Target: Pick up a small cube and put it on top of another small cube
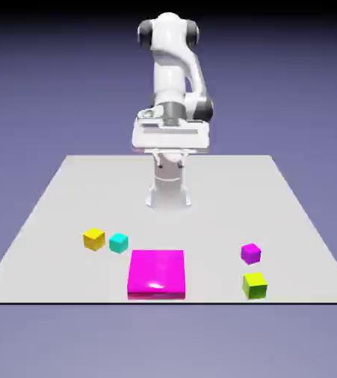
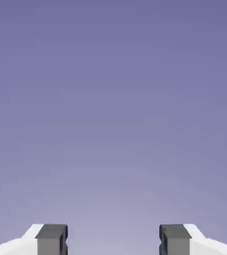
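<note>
The small cube (image 1: 94, 238), plain yellow, rests on the grey table (image 1: 223, 192) toward the exterior view's left, close beside a cyan cube (image 1: 118, 242). My gripper (image 1: 170, 137) hangs high over the table's far side, well away from every cube. In the hand view the gripper (image 2: 113, 241) is open: its two grey fingertips (image 2: 51, 239) stand wide apart with only the blue-violet backdrop between them. No cube shows in the hand view.
A flat magenta square block (image 1: 157, 273) lies near the table's front edge. On the exterior view's right sit a small magenta cube (image 1: 250, 253) and a yellow-green cube (image 1: 254, 285). The robot's base (image 1: 168, 193) stands at the table's far middle.
</note>
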